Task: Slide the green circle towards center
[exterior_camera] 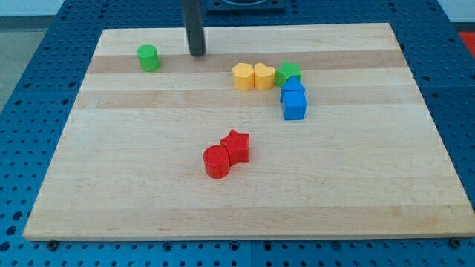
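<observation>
The green circle (149, 58) is a short green cylinder near the board's top left. My tip (197, 54) rests on the board to the right of it, about a block's width and a half away, not touching it. The rod rises straight up out of the view's top.
A yellow hexagon (243, 76), a yellow heart (264, 76) and a green star (289, 73) sit in a row right of centre top. Two blue blocks (294, 100) lie just below the star. A red star (237, 145) and red cylinder (217, 162) touch near the centre. The wooden board (111, 193) lies on a blue pegboard.
</observation>
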Action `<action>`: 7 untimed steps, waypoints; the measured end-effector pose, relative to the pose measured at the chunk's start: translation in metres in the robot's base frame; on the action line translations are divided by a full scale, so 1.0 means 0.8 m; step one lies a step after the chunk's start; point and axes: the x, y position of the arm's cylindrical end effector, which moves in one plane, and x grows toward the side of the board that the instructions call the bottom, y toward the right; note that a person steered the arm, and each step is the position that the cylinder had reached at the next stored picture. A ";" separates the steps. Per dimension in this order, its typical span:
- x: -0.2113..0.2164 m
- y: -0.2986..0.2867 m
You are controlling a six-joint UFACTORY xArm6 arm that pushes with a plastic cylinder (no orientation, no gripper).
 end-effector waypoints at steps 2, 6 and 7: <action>-0.022 -0.104; 0.029 -0.076; 0.033 -0.047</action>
